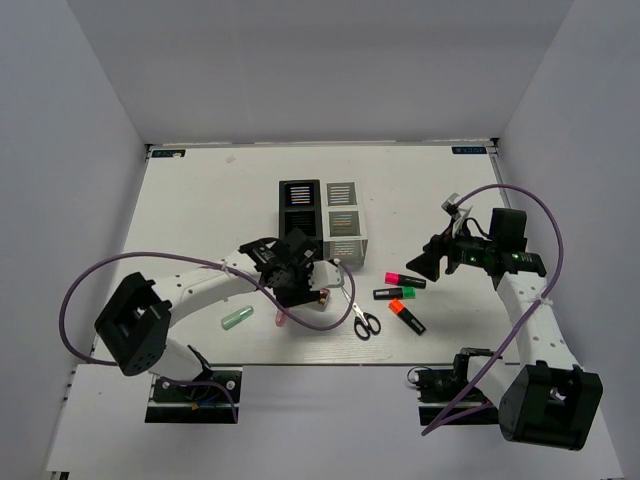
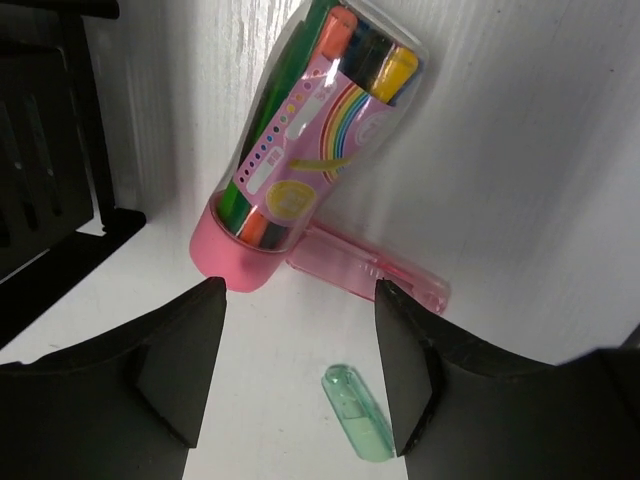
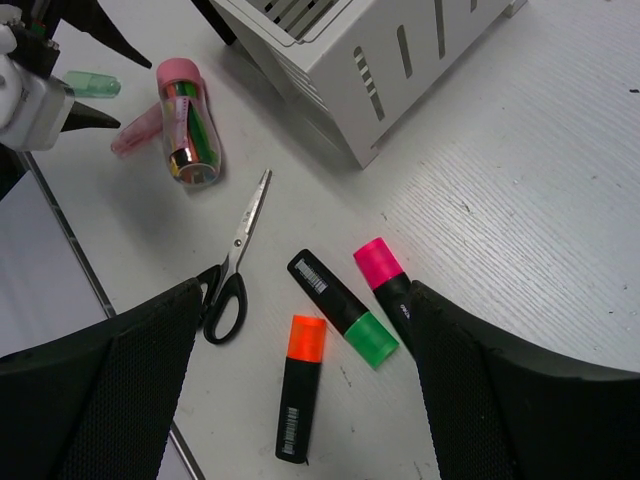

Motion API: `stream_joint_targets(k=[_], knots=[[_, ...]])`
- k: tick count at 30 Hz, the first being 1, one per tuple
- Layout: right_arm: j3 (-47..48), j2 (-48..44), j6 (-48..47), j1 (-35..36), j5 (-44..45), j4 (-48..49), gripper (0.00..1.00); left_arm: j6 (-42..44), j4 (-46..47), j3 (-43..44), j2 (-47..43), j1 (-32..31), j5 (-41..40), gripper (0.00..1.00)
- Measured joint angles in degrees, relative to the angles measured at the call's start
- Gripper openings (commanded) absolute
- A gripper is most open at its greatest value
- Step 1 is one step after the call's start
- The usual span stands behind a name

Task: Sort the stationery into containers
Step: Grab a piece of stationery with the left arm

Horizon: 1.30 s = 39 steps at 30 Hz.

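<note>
Left gripper, pen-filled clear tube, black organiser

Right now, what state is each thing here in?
Left gripper: open, empty.
Right gripper: open, empty.
Scissors: shut, lying flat.
Pink highlighter: capped, lying.
Green highlighter: capped, lying.
Orange highlighter: capped, lying.
Clear pen tube: closed, on its side.
Black organiser: upright, looks empty.
White organiser: upright, looks empty.

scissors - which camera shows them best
Right wrist: the scissors lie close up, blades and black handles both clear. Top external shows them small and far off. Left wrist does not show them.
</note>
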Motion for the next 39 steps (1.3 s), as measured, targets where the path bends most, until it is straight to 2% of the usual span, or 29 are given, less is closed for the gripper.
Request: stream_joint_targets(k=[9,17,23,27,31,32,34,35,39], knots=[[0.0,0.6,-0.5,0.0,0.0,-0.3,0.86,5.4,3.4,0.0,2.6,-0.5,-3.3,0.72],[0.0,0.9,-1.4,0.0,-0.2,-1.3,0.86,6.5,7.6,0.0,6.3,-0.5,-4.7,0.72],[0.0,1.1,-1.8,0.0,-0.2,-1.5,0.86,6.4,9.5,0.0,9.1,-0.5,-4.7,0.69],[0.0,1.2,-2.4,0.0,-0.4,-1.9,0.86,6.3,11.4,-0.4,10.7,-0.5,-5.0,0.63],[0.0,1.2,-2.8,0.0,-0.6,-2.6,0.86,5.9,12.2,-0.9,11.2,-0.5,-5.3,0.49],[0.0,1.2,-2.9,0.0,-0.7,-2.6,0.86,5.7,12.2,-0.9,11.2,-0.5,-5.3,0.41],[0.0,1.2,-2.9,0.0,-0.9,-2.7,0.86,5.1,12.1,-0.9,11.2,-0.5,-5.3,0.32],[0.0,1.2,-2.9,0.0,-1.0,-2.7,0.86,4.8,12.1,-0.9,11.2,-0.5,-5.3,0.22],[0.0,1.2,-3.0,0.0,-1.3,-2.8,0.86,3.1,11.5,-0.9,11.1,-0.6,-5.4,0.07]])
